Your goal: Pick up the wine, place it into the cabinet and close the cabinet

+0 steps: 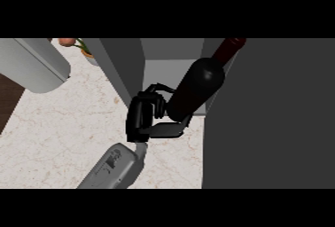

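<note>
Marble-look worktop [59, 133] fills the left and lower middle of the frame, pale with faint reddish veining, and a strip of dark wood shows at the far left edge. Up in the upper left there's a big pale grey rounded thing [36, 64], can't really say what it is, and just right of it at the top edge something orange and green [77, 44] pokes in, looks like a small plant or some fruit, too cut off to tell. Grey cabinet [163, 75] sits at top centre with its inside showing as a lighter grey recess, and the cabinet door [274, 115] is swung open, taking up pretty much the whole right side of the frame as a dark grey slab. One grey forearm comes up from the bottom edge, and its black robot hand [145, 116] is just left of centre, fingers and thumb curled round the lower end of the wine bottle [200, 84]. That bottle is dark, nearly black, tilted so the neck with its dark red top points to the upper right, and it sits right at the cabinet's opening, body in front of the recess and neck up against the edge of the door. Whether the base touches the cabinet floor, no idea.
</note>
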Available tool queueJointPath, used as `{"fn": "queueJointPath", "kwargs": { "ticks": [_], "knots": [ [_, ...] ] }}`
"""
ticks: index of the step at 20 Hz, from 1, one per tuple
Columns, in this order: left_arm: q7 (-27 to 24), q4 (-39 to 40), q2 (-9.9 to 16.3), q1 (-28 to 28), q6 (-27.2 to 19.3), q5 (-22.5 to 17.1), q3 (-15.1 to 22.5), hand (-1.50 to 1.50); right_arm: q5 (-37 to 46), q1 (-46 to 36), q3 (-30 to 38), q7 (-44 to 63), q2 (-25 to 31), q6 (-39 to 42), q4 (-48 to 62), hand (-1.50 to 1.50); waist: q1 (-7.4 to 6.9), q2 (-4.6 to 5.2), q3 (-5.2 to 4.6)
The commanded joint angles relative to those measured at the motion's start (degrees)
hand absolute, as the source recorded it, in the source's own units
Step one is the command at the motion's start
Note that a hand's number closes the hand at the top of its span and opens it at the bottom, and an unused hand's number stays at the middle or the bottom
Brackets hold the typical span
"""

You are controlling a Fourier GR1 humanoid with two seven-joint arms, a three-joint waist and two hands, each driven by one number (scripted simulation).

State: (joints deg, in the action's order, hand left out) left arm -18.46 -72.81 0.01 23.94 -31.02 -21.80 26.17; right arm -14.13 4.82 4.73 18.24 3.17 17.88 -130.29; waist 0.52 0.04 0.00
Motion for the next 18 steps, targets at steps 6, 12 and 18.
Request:
{"fn": "queueJointPath", "kwargs": {
  "ticks": [6,12,18],
  "knots": [
    [-6.41,10.84,0.77,0.99,6.19,-4.09,-6.28,1.5,-1.13,-1.74,0.72,3.0,0.97,-0.98,-1.31,-1.5,-0.24,0.0,-0.01],
    [-14.05,20.88,-0.01,3.96,3.16,-11.91,-0.15,1.5,3.52,-0.47,-2.01,-1.73,-1.41,-0.45,2.03,-1.5,0.07,0.06,-0.01],
    [-19.05,26.57,-0.01,3.94,9.08,-16.11,-3.74,1.5,-0.98,-1.32,1.25,1.06,0.84,-0.08,1.32,-1.5,0.1,0.09,-0.02]
  ]
}}
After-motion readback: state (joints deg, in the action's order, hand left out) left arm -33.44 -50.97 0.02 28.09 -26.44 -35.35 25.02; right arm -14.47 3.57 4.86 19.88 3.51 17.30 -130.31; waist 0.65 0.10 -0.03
